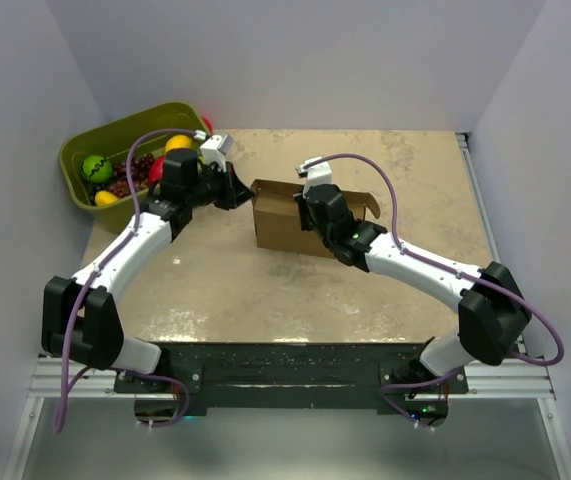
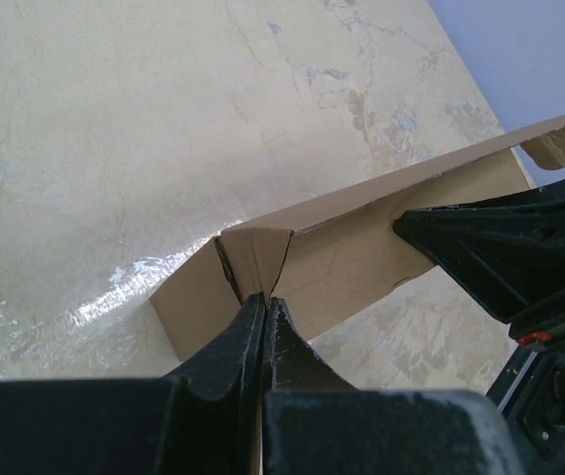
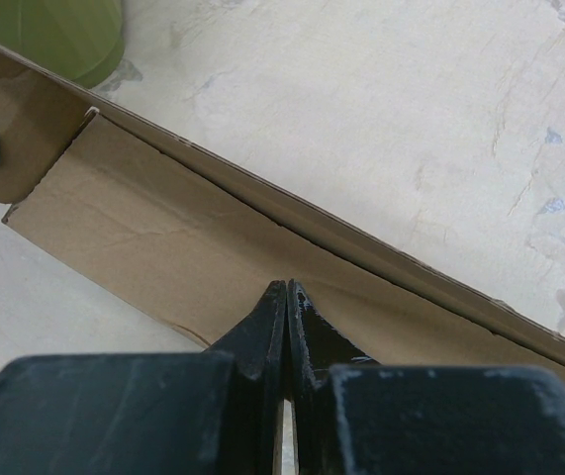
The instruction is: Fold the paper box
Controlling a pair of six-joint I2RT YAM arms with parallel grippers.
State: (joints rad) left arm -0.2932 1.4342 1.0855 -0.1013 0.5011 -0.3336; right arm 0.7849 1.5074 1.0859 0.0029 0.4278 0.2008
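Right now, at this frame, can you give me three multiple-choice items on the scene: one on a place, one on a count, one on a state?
1. Where does the olive-green plastic bin stand?
A) at the far left corner of the table
B) at the near right corner
C) on top of the box

2. How many grippers touch the brown corrugated cardboard box?
A) none
B) one
C) two

3. What is the state of the left gripper?
A) wide open over bare table
B) shut on the box's end flap
C) shut on a piece of fruit

Answers:
1 A: the top view shows the bin at the far left corner.
2 C: the left gripper pinches one end, and the right gripper pinches a long wall.
3 B: its jaws are pressed together on the folded flap.
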